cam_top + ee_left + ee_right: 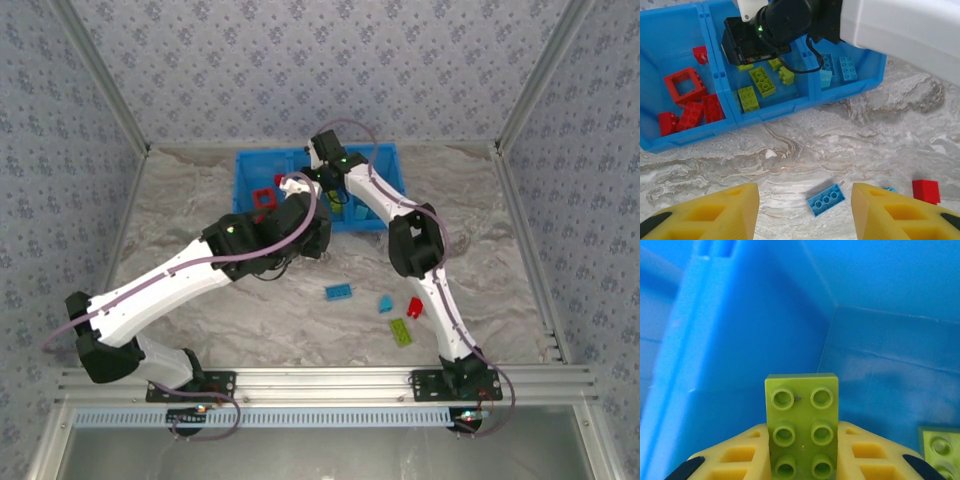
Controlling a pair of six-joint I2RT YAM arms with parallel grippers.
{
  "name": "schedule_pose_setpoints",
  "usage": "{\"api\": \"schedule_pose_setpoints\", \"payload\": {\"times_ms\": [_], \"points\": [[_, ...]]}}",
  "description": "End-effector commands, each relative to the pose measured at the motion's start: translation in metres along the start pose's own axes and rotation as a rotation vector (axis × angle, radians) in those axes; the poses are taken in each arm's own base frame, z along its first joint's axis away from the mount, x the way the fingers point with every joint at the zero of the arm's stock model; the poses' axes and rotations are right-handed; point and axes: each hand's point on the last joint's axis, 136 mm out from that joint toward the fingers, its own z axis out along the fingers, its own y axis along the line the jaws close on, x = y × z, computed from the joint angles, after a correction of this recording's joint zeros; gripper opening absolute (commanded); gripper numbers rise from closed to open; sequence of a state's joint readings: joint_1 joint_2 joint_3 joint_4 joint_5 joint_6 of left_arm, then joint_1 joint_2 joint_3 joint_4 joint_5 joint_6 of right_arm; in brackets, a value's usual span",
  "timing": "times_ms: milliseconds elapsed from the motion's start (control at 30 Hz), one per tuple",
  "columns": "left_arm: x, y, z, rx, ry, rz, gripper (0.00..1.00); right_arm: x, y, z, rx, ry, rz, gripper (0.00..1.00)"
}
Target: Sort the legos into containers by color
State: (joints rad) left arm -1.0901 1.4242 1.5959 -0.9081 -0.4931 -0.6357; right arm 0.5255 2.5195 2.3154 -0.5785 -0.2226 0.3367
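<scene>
A: At right gripper [802, 462]?
B: Clamped on green brick [801, 420], long axis straight ahead, down inside bin [730, 350], middle compartment.
A: At left gripper [804, 212]?
B: Half open, empty; blue brick [825, 199] just ahead, near side of bin.

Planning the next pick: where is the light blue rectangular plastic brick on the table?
The light blue brick lies near the top view's centre, on the near side of the blue plastic bin, left of a small red brick.
</scene>
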Motion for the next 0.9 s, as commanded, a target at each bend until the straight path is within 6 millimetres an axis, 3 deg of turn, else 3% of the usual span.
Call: {"api": "schedule_pose_setpoints", "payload": {"times_ms": [0,200,400,600,700,833,867], "points": [[-0.016,-0.003,-0.008,-0.004,-0.058,0.002,0.52,-0.006,0.007,0.008,-0.053,-0.011,0.022,0.32],[-0.011,-0.006,-0.006,0.007,-0.042,-0.001,0.52,-0.006,0.007,0.005,-0.046,-0.002,0.021,0.47],[-0.007,-0.009,-0.007,0.022,-0.030,0.007,0.52,-0.030,0.019,-0.036,-0.031,-0.078,-0.026,0.51],[0.014,-0.024,-0.003,0.130,0.027,0.052,0.55,-0.063,0.045,-0.115,-0.026,-0.228,-0.107,0.41],[0.033,-0.028,-0.001,0.190,0.083,0.116,0.61,-0.071,0.055,-0.169,-0.013,-0.317,-0.132,0.40],[0.056,-0.025,0.006,0.248,0.167,0.166,0.63,-0.047,0.055,-0.237,0.010,-0.399,-0.136,0.39],[0.059,-0.024,0.007,0.269,0.174,0.175,0.64,-0.031,0.051,-0.246,0.017,-0.395,-0.130,0.39]]}}
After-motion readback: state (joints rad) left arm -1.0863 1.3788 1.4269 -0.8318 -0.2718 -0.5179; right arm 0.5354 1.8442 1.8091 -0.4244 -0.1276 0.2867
